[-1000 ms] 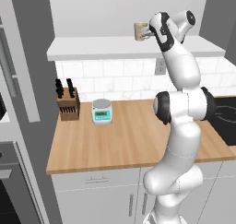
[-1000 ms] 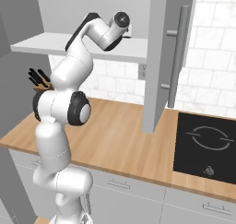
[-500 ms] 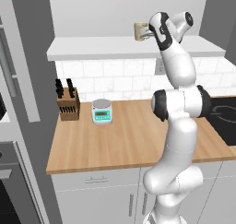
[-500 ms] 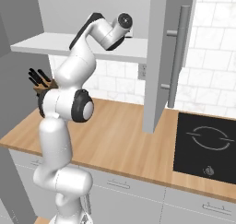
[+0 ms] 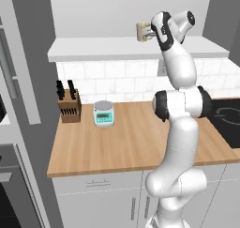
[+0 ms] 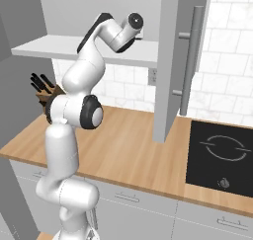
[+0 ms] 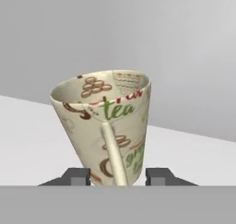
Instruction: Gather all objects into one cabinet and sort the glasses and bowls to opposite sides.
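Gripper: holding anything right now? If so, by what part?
The gripper has its fingers on either side of the cream mug at its base, handle facing the camera. A firm grip cannot be told; the mug looks tilted.

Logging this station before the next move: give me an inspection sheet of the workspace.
Surface: wooden counter; white cabinet shelf above it.
Job's things: cream mug printed "tea", upright on the shelf; the other mug and bowls nothing seen.
Clutter: knife block and scale at the counter's back.
Grippers: gripper level with the mug, a fingertip each side of its base, handle facing the camera; contact cannot be told.
Cables: nothing seen.
Surroundings: tiled wall, hob, open cabinet door with bar handle.
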